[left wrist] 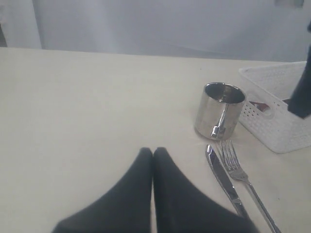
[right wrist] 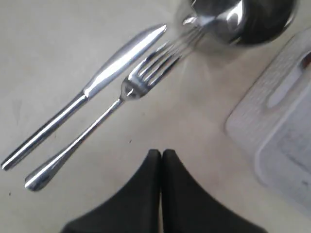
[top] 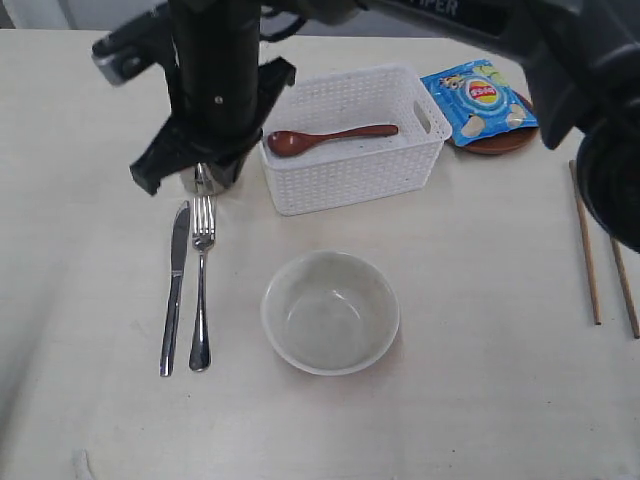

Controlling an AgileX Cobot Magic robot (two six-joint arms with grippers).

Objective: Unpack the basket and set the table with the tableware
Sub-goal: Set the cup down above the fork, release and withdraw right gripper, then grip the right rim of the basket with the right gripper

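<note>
The left fingers point(left wrist: 138, 189) and right fingers point(right wrist: 146, 194) are being held closed on nothing above the surface point(top: 480, 380). The wooden spoon point(top: 330, 136) is being carried by the basket point(top: 340, 182), with the cup point(left wrist: 219, 110), knife point(top: 175, 290) and fork point(top: 201, 300) lying just beside it.

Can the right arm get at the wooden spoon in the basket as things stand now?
Probably yes. The spoon lies alone in the open basket, nothing over it, and the right gripper hangs close by, near the cup. Its jaws are shut and must open first.
</note>
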